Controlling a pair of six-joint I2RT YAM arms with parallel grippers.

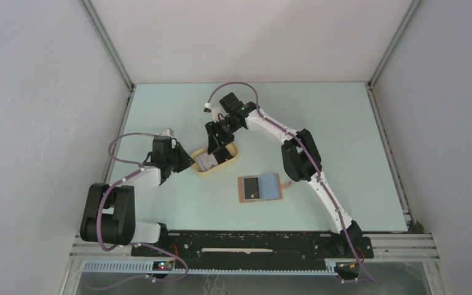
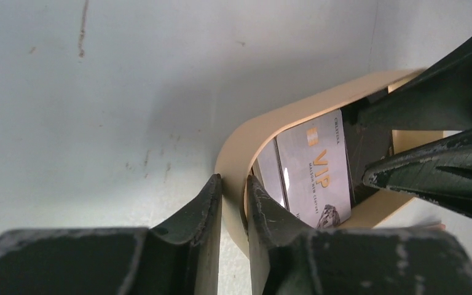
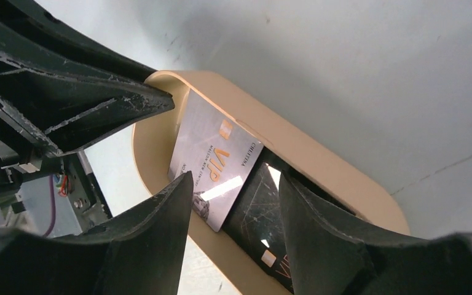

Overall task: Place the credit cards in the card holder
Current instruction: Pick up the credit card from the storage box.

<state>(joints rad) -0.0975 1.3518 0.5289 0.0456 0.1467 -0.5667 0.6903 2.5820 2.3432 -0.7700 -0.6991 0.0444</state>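
The left fingers (image 2: 206, 203) narrowly pinch the rim of the tan tray (image 2: 264, 123), steadying it. The right fingers (image 3: 172, 209), wide, dip steeply over the credit cards (image 3: 212, 160) inside. Best to lever 1 card against the wall before closing. The card holder (image 1: 269, 187) lies open at centre frame.

Right hand (image 1: 219, 149) at tray (image 1: 204, 171), card holder (image 1: 262, 187) open
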